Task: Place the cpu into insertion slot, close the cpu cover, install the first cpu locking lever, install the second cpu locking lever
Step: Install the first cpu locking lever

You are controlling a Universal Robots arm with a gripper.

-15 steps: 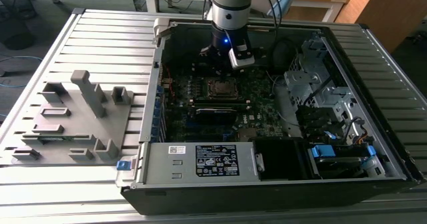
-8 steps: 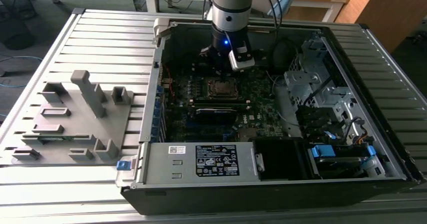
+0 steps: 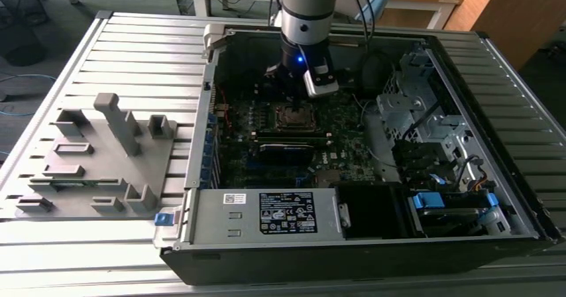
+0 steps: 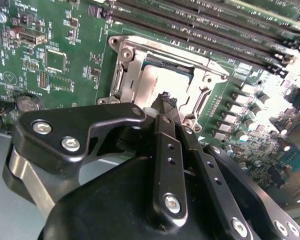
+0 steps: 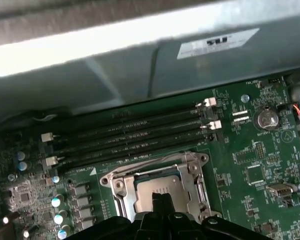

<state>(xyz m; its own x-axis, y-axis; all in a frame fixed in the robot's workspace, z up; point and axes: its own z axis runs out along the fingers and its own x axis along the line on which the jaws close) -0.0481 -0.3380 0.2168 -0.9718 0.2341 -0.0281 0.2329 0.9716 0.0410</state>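
The insertion slot (image 3: 296,117) sits on the green motherboard inside the open computer case. In both wrist views the grey cpu (image 4: 155,82) (image 5: 151,186) lies in it, and the silver cpu cover (image 4: 126,75) (image 5: 192,182) rests flat around it as a frame. A thin wire lever (image 5: 140,166) runs along the socket's side next to the memory slots. My gripper (image 3: 295,103) (image 4: 165,96) (image 5: 162,196) hangs straight over the socket, its black fingers (image 4: 162,125) shut together with the tips at the cpu's edge and nothing visibly between them.
Long black memory slots (image 5: 130,132) run beside the socket, close to the case wall (image 5: 140,65). The labelled power supply box (image 3: 283,212) fills the case front, drive cages (image 3: 425,118) and cables its right. A grey fixture plate (image 3: 89,158) lies at the exterior view's left.
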